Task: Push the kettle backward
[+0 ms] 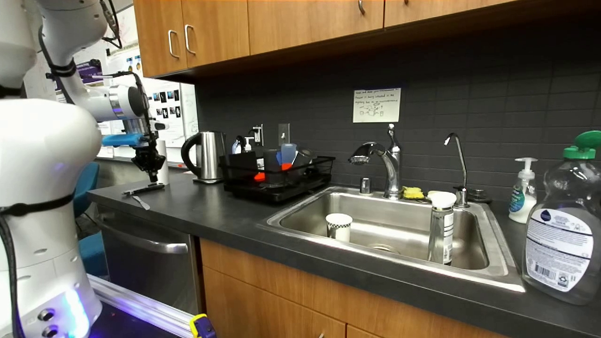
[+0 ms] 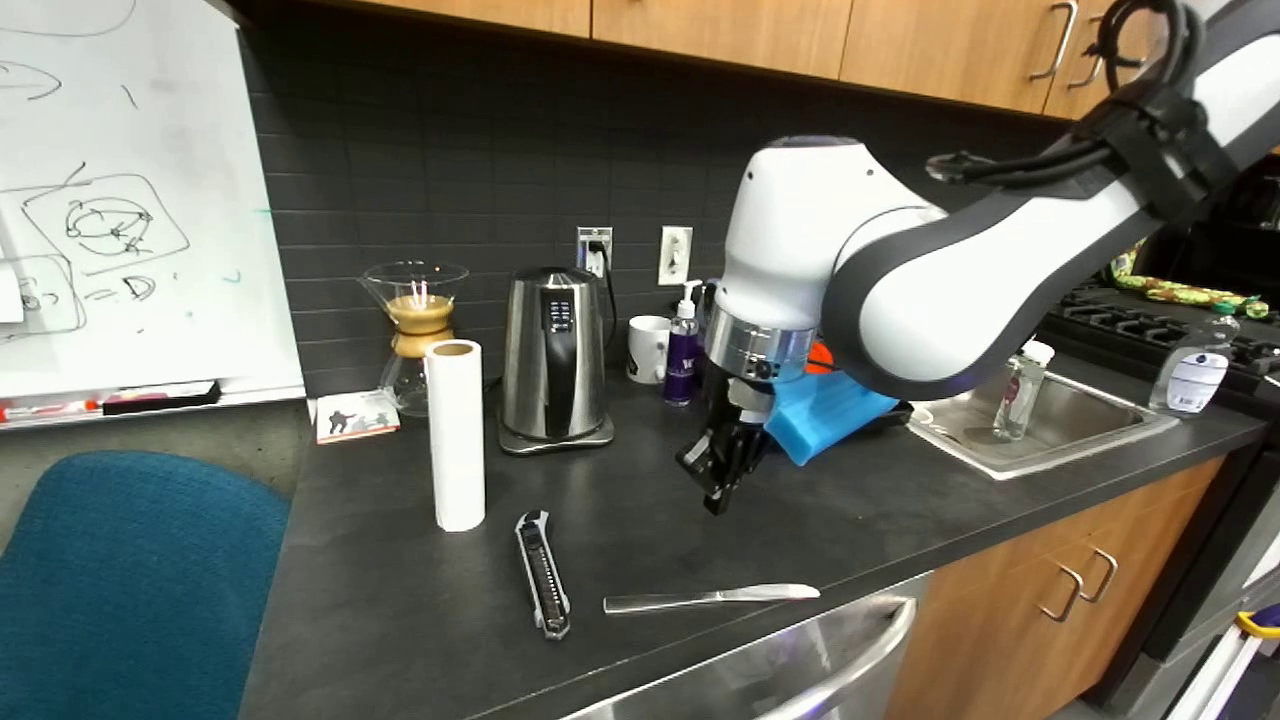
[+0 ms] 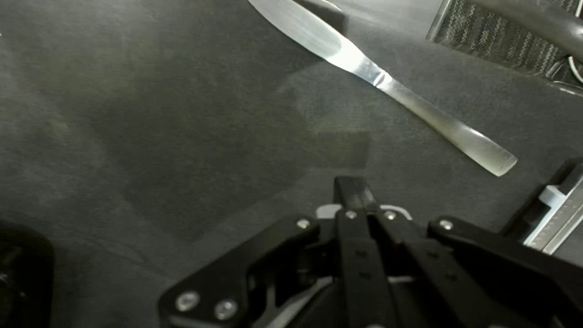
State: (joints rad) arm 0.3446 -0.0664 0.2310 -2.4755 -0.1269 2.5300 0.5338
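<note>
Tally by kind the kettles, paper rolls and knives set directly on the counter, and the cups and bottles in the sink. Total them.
Kettle: 1
Paper roll: 1
Knives: 2 (table knife, utility knife)
Cup: 1
Bottle: 1
Total: 6

In both exterior views the arm (image 2: 985,265) reaches over the counter (image 2: 640,490) and bends down at the wrist (image 2: 770,240) — the gripper (image 2: 716,500) hangs inward of the front edge (image 2: 1000,533), pointing down with a slight tilt — and in the wrist view its fingers (image 3: 353,193) lie together
</note>
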